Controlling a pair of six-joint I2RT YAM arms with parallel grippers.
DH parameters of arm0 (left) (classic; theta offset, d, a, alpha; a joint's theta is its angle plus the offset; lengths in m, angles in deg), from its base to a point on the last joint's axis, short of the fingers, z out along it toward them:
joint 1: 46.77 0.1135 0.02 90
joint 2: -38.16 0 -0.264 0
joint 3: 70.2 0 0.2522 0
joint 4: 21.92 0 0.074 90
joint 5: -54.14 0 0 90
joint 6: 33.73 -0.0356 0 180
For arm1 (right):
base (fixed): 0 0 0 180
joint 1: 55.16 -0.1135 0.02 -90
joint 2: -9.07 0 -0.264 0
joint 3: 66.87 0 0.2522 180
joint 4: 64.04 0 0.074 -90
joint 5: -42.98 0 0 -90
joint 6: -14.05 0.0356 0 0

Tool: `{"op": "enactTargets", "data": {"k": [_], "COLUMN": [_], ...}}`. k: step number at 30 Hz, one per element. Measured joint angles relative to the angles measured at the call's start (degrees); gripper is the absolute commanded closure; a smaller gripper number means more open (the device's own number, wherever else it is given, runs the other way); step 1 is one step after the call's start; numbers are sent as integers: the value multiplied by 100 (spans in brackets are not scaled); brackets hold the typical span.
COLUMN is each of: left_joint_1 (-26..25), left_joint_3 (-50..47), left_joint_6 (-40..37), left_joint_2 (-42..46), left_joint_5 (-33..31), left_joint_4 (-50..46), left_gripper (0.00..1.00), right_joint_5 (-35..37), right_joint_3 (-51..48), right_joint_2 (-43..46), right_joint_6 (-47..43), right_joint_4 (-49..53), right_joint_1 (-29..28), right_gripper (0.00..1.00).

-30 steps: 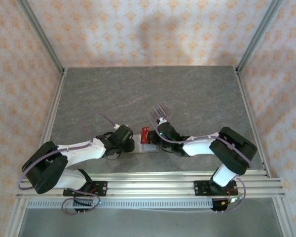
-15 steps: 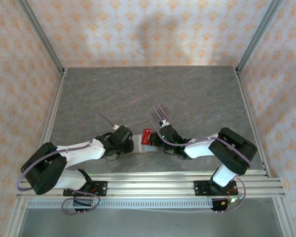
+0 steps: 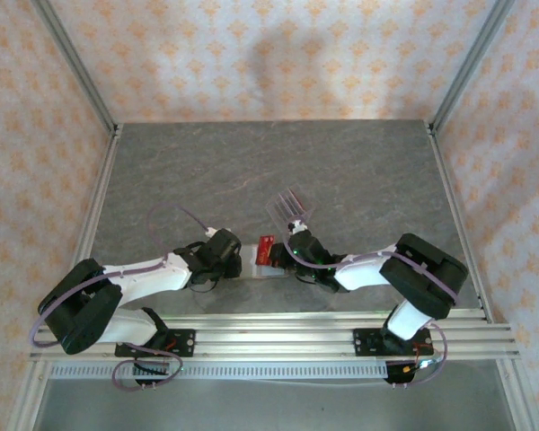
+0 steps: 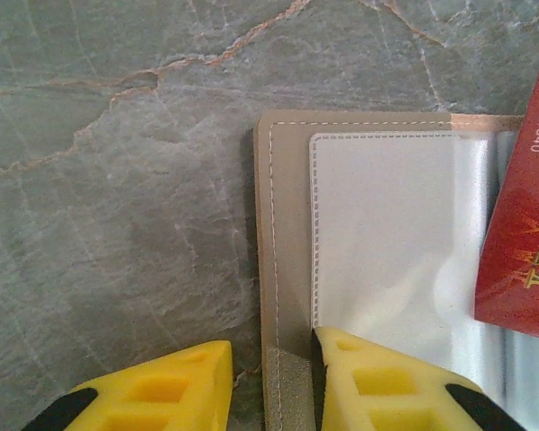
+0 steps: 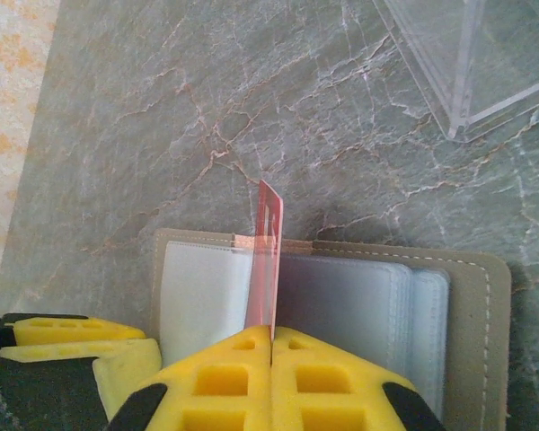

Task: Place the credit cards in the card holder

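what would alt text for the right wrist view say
The right gripper pinches a red card upright on edge over the open tan card holder with clear sleeves, on a grey marbled table. A clear plastic stand sits at upper right.

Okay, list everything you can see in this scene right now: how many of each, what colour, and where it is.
card holder: one, tan with clear sleeves, lying open at the table's near middle
red card: one, red, standing on edge above the holder's sleeves
clear stand: one, transparent with dark streaks in its slots, just beyond the holder
table: one, grey marbled
walls: orange-patterned, on three sides
left gripper: one, yellow fingers, jaws apart astride one outer edge of the holder
right gripper: one, yellow fingers, jaws shut on the red card
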Motion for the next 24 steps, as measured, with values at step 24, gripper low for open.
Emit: {"op": "enactTargets", "data": {"k": [24], "left_joint_1": [11], "left_joint_3": [-85], "left_joint_6": [50], "left_joint_2": [20], "left_joint_5": [-94], "left_joint_4": [81], "left_gripper": [79], "right_joint_5": [-479], "right_joint_3": [-402], "right_joint_2": [-844], "right_joint_6": [557], "right_joint_4": [-2055], "right_joint_1": [24], "right_gripper": [100]}}
